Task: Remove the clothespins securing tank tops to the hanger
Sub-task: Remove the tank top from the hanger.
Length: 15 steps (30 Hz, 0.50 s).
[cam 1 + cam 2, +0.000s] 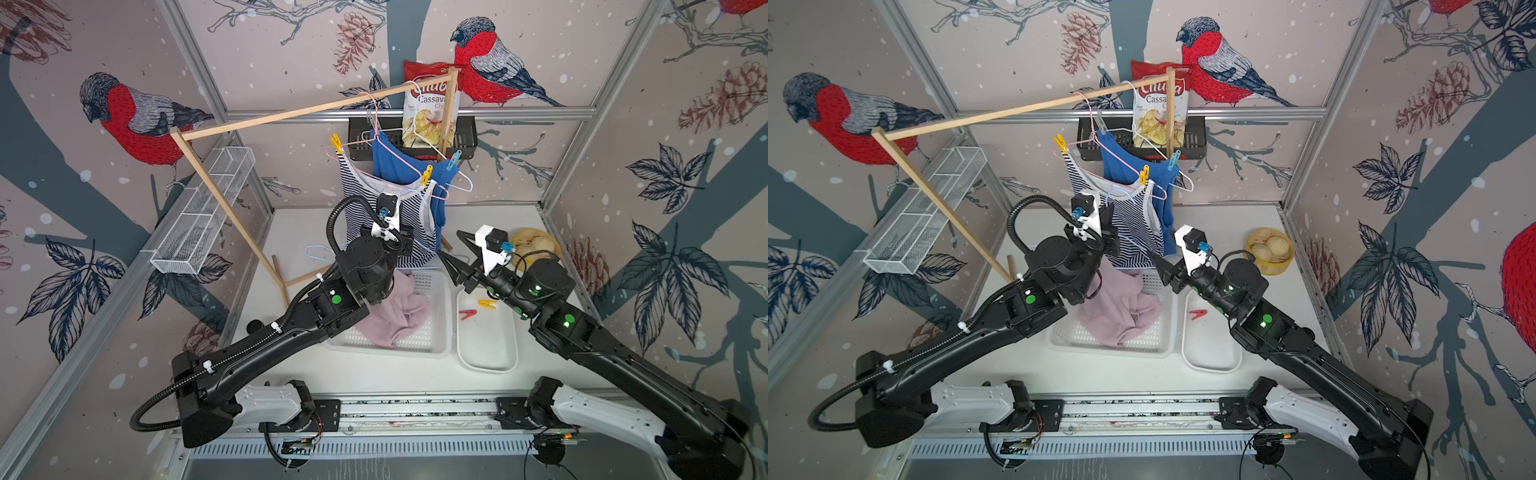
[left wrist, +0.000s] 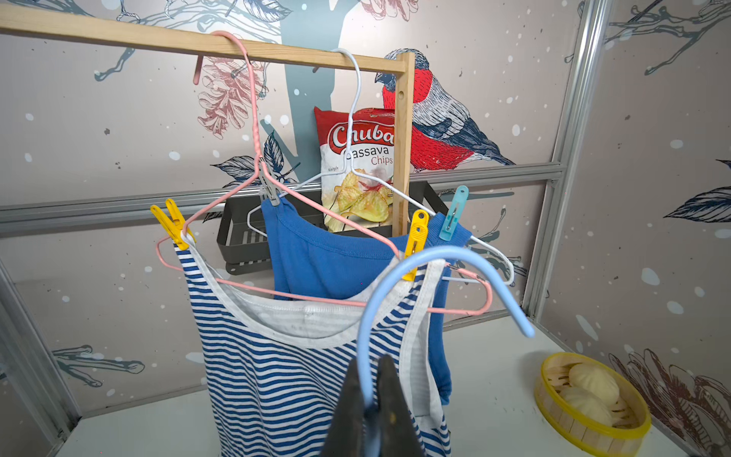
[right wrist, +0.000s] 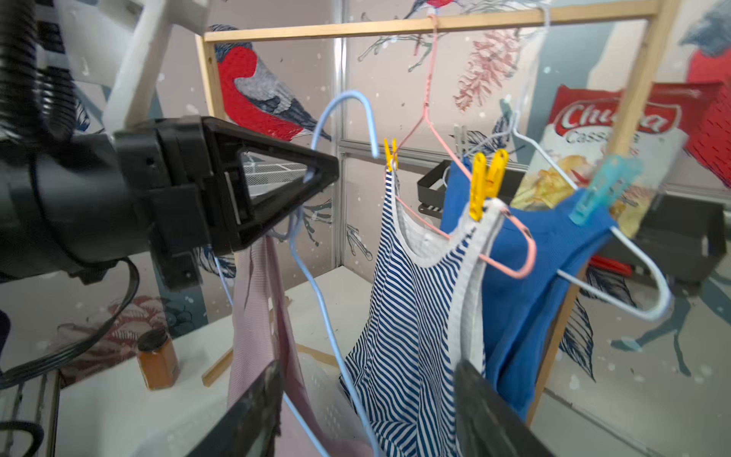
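My left gripper (image 2: 370, 399) is shut on the wire of a light blue hanger (image 2: 415, 261), held in front of the rack. From that hanger a pale pink tank top (image 1: 399, 316) trails down into the basket. The striped tank top (image 1: 386, 195) hangs on a pink hanger with a yellow clothespin (image 1: 336, 143) on one shoulder and another yellow clothespin (image 1: 427, 174) on the other. Behind it the blue tank top (image 1: 392, 162) hangs on a white hanger under a teal clothespin (image 1: 454, 161) and a grey clothespin (image 2: 269, 192). My right gripper (image 3: 368, 395) is open and holds nothing.
A white tray (image 1: 488, 361) holds a red clothespin (image 1: 467, 313) and a yellow clothespin (image 1: 487, 304), beside the white basket (image 1: 436, 345). A yellow steamer (image 1: 536, 245) stands at the back right. A chips bag (image 1: 428, 112) stands in a black wall basket. The wooden rail (image 1: 291, 114) spans overhead.
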### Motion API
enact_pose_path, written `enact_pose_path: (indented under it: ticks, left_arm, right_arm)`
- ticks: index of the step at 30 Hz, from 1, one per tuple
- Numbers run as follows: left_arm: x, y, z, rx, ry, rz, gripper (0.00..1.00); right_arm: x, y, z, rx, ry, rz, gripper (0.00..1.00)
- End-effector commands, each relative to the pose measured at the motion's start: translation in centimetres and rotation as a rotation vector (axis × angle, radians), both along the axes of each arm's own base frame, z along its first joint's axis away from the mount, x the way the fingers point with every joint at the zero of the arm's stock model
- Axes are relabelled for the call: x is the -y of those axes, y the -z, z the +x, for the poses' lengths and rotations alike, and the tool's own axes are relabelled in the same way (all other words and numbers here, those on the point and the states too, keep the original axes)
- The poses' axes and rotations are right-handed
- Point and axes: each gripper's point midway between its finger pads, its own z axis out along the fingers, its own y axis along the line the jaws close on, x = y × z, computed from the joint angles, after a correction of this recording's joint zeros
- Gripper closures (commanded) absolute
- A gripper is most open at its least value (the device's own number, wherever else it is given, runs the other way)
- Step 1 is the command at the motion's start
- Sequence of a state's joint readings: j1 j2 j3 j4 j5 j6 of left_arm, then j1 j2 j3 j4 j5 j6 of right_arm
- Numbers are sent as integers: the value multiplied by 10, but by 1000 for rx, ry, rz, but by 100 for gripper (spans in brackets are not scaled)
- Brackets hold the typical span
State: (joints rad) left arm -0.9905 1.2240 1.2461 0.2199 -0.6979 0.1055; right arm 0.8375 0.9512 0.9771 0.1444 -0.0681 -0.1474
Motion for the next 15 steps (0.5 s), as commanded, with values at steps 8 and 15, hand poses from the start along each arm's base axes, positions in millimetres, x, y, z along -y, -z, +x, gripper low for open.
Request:
enact_pose_path:
  ticks: [8, 15]
  left_arm:
    - [-1, -12, -9, 54, 50, -16, 100]
    - [0, -23, -9, 80, 52, -14, 100]
  right_arm:
    - [-43, 9, -1, 10, -410, -330, 42]
    - [-55, 30, 4, -51, -480, -355, 47]
